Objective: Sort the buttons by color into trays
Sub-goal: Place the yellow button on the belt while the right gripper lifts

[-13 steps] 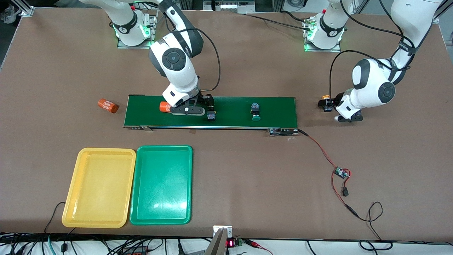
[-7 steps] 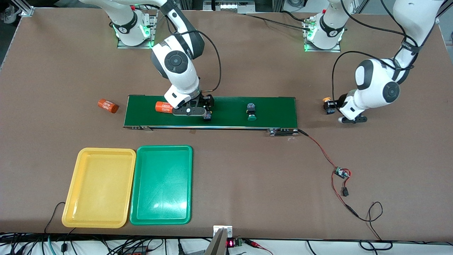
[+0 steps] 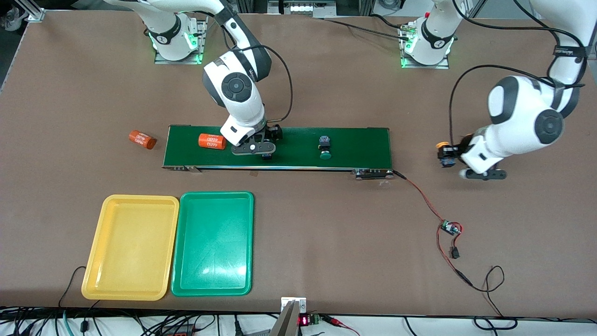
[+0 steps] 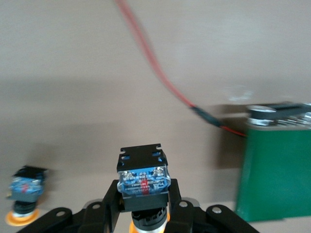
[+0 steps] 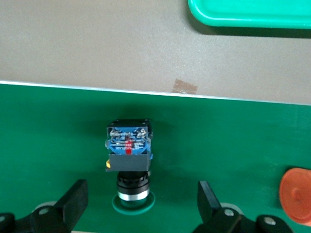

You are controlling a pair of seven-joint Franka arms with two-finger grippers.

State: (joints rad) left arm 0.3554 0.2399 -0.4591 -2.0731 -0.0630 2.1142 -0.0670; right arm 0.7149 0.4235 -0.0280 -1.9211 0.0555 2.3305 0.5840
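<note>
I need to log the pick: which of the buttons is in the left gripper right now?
A yellow-capped button, clamped by the left gripper above the bare table off the conveyor belt's end. The other yellow-capped button lies loose on the table; two green-capped ones ride the belt.

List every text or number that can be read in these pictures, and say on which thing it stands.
"4680": on the orange cylinder lying on the conveyor belt.
White print on the second orange cylinder, on the table off the belt's end: too small to read.
Red display at the table's near edge: too small to read.
</note>
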